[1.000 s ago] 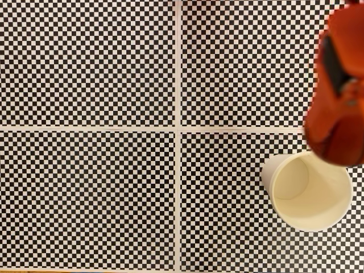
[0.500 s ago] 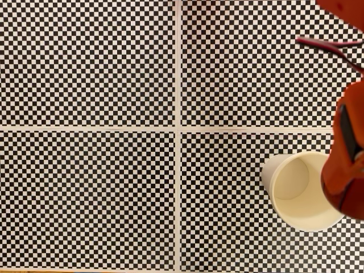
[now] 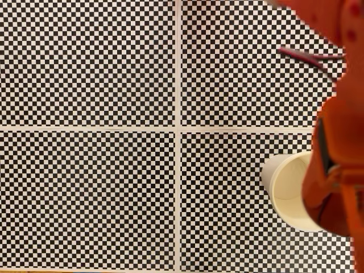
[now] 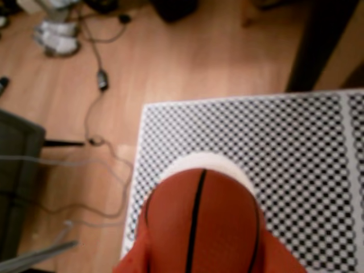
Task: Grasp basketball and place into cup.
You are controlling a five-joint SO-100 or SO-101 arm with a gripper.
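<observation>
Two orange fingers [image 4: 273, 256] of the gripper [image 4: 200, 267] are closed against the sides of the basketball [image 4: 199, 222], which fills the lower middle of the wrist view. Just past the ball, the cream rim of the cup [image 4: 207, 161] curves out from behind it. In the fixed view the orange arm [image 3: 333, 170] covers the right half of the cup [image 3: 284, 185]. Around them lies the checkered mat [image 3: 91, 187], with wooden floor [image 4: 170, 62] and cables [image 4: 99, 79] beyond its edge.
</observation>
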